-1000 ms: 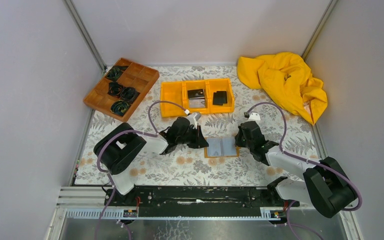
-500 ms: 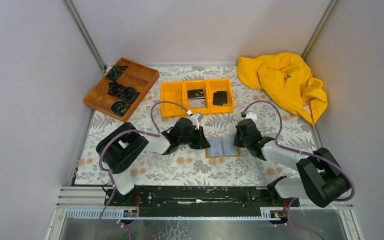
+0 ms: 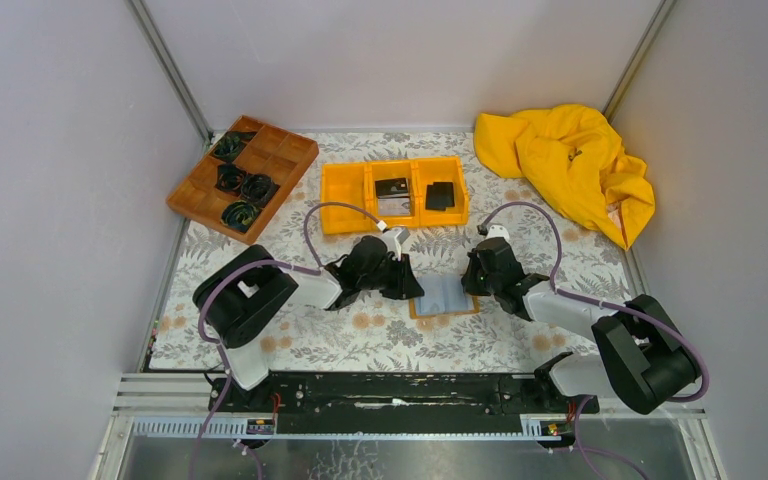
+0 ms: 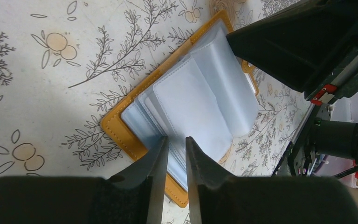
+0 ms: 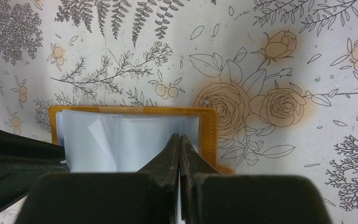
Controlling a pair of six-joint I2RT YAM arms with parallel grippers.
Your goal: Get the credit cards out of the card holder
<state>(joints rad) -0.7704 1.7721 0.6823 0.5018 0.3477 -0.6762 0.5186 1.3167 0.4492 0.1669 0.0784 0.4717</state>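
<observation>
Card holder [image 3: 447, 298] lies open at 6 o'clock of the orange bin [image 3: 343, 186]. Left gripper [image 4: 177, 142], fingers newly parted, has slid over its 9 o'clock pockets. Right gripper [image 5: 180, 142], fingers together, rests on its 3 o'clock edge. Extraction looks imminent.

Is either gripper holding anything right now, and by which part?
Nothing clearly held. The right gripper, jaws shut, sits at the right edge of the card holder; the left gripper, jaws slightly apart, is over its sleeves with nothing visibly between them.
</observation>
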